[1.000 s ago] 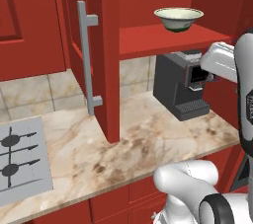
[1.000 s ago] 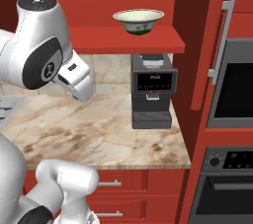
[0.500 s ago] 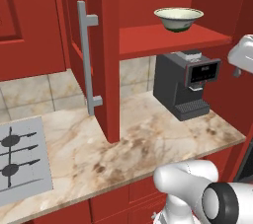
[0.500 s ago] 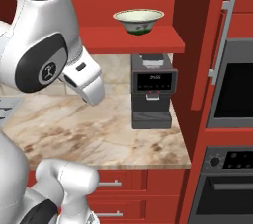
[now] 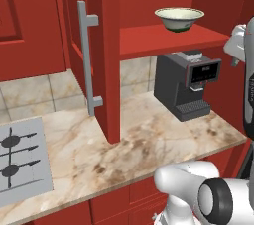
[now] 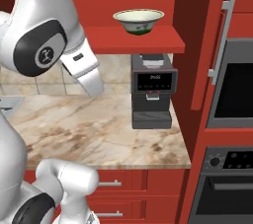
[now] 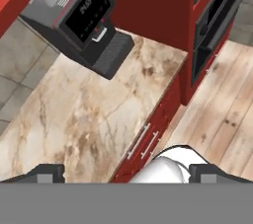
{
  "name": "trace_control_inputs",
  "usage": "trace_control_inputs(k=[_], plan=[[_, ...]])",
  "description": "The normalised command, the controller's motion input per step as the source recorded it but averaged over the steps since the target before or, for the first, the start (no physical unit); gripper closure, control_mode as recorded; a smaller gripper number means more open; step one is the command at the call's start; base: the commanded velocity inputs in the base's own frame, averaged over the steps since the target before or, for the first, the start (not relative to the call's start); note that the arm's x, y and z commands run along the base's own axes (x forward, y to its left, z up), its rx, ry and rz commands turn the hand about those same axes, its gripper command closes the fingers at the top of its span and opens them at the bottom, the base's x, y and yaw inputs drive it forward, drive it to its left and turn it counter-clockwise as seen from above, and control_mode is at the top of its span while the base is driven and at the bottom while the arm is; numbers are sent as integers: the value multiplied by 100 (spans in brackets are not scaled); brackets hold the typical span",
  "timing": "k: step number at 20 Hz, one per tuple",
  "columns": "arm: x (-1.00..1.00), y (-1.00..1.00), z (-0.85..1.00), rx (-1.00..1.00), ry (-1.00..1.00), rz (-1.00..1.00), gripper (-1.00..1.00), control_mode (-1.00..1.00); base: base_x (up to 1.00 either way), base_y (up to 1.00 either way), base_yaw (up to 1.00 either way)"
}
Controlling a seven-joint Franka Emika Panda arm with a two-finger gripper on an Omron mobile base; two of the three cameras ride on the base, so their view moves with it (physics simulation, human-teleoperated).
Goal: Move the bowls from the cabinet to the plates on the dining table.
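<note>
Swinging rightward since the earlier frame, the arm now carries its claw (image 7: 126,173) wide open and empty over the marble desk (image 7: 89,114). Upright, rim up, the cream-white bowl (image 5: 179,19) sits on the cabinet (image 5: 111,55) shelf (image 5: 163,38) above the coffee machine (image 5: 187,84), well apart from the claw.

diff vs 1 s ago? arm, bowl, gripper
The white arm swung up and toward the right base camera, leaving the coffee machine unobstructed in the left base view. Nothing gripped or released; gripper open and empty. The cream-white bowl with a dark green foot stayed on the red cabinet shelf.
</note>
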Motion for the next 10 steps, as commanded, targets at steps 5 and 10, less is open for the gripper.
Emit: trace_control_inputs(k=[5, 10], plan=[[1, 0, 10, 10, -11, -21, -100, -100, 0, 0, 0], [26, 0, 2, 17, -8, -9, -100, -100, 0, 0, 0]])
